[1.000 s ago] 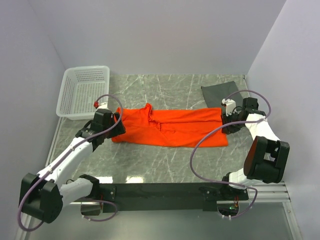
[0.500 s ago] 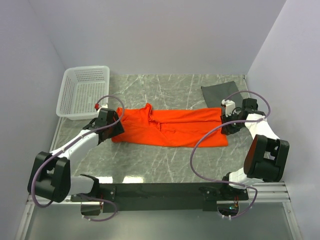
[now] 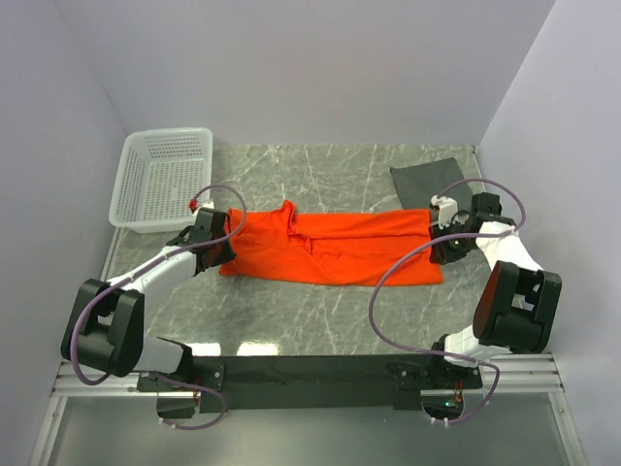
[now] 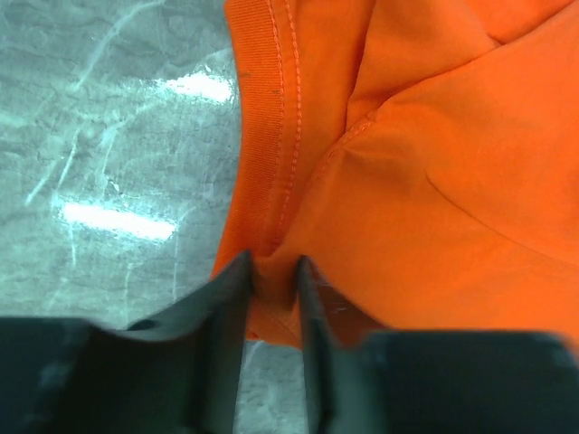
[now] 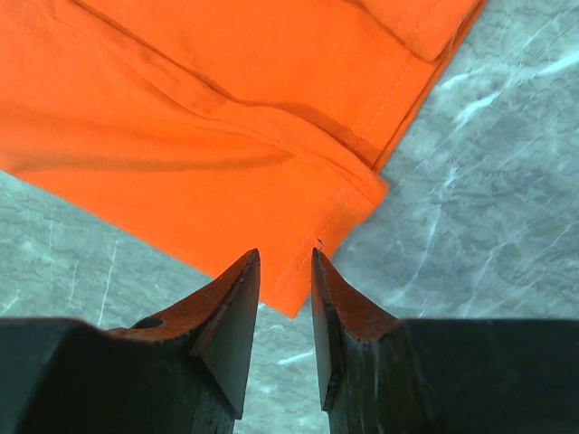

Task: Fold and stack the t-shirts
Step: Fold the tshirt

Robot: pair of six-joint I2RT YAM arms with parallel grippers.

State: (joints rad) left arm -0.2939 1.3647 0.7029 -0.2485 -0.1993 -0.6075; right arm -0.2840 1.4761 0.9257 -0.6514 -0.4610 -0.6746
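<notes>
**Both claws at the ends of the orange shirt, its long axis running between them**

The orange t-shirt (image 3: 330, 254) lies flat on the table (image 3: 320, 330) as a long band stretched left to right. The left claw (image 4: 274, 267) sits low at the left end. Its jaws are narrow, with a pucker of orange cloth pinched between them just beside the stitched band of the edge. The right claw (image 5: 286, 258) is at the opposite end, over the near right corner. Its jaws are narrow too, and the tip of the hem corner reaches into the gap between them. I cannot tell from the wrist view whether that corner is pinched or merely lies beneath.

As I judge it, the coming fold turns on one relation. The shirt's length lies straight along the line from one claw to the other, and each arm is nearest its own end. One end would have to travel along that axis over the other.

Around it, the dark grey t-shirt (image 3: 422, 180) lies just beyond the right claw toward the far right corner. It meets the orange one's far edge, and it could be dragged if that arm swings back. The white lattice basket (image 3: 126, 184) stands at the far left, apart from the shirt's end. Between the claws nothing rests on the cloth — only the right arm's cable (image 3: 388, 277) hangs across the view there.
</notes>
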